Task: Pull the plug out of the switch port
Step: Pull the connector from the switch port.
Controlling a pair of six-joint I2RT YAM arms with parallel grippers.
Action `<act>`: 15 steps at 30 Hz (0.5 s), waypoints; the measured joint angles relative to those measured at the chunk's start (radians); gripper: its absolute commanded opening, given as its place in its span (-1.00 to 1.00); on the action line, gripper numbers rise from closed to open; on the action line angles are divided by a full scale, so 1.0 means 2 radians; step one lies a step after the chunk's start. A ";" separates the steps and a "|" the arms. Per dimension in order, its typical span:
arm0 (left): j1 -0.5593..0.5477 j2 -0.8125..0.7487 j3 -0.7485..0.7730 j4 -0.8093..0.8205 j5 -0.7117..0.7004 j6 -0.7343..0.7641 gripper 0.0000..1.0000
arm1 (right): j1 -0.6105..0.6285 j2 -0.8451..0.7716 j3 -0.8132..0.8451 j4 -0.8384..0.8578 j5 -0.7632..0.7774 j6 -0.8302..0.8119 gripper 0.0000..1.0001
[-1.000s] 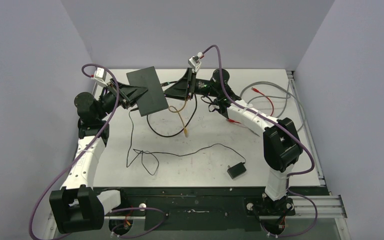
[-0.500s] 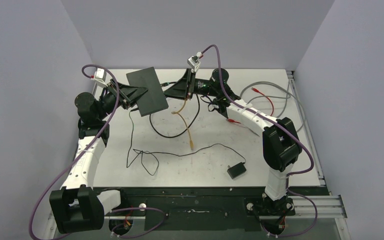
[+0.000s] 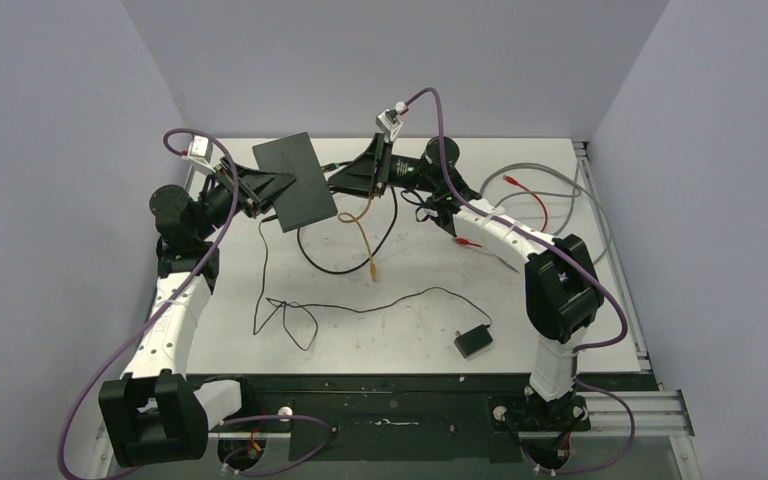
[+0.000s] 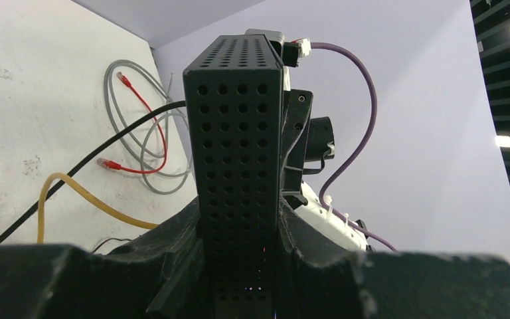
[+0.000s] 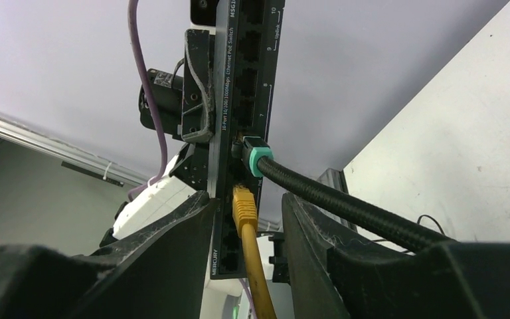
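The switch [image 3: 295, 182], a flat black box, is held off the table, tilted, by my left gripper [image 3: 265, 190], which is shut on its perforated end [image 4: 239, 166]. In the right wrist view its port row [image 5: 242, 100] holds a yellow plug [image 5: 244, 206] and a teal-collared plug [image 5: 257, 156] on a thick black cable. My right gripper [image 5: 246, 222] is open, with its fingers [image 5: 172, 252] on either side of the yellow plug and a gap on both sides. The yellow cable [image 3: 365, 240] hangs down to the table.
A black cable [image 3: 340, 265] loops on the table under the switch. A small black adapter block [image 3: 472, 341] with a thin cord lies near the front. Grey and red cables [image 3: 535, 195] lie at the back right. Walls stand on three sides.
The hanging yellow cable's free end swung toward the front and back again. My right gripper closed slightly. The left arm and the switch held still.
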 measured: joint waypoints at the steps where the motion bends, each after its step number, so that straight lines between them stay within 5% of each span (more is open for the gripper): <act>1: 0.000 0.000 0.000 0.001 0.000 -0.001 -1.00 | 0.000 0.000 0.000 0.002 0.000 0.002 -0.16; 10: 0.000 0.000 -0.001 0.001 -0.008 0.000 -1.00 | 0.000 0.018 0.011 0.008 0.000 0.011 -0.15; 15: 0.000 0.000 -0.002 0.001 -0.014 -0.001 -1.00 | -0.001 0.020 0.022 -0.004 0.000 0.004 -0.52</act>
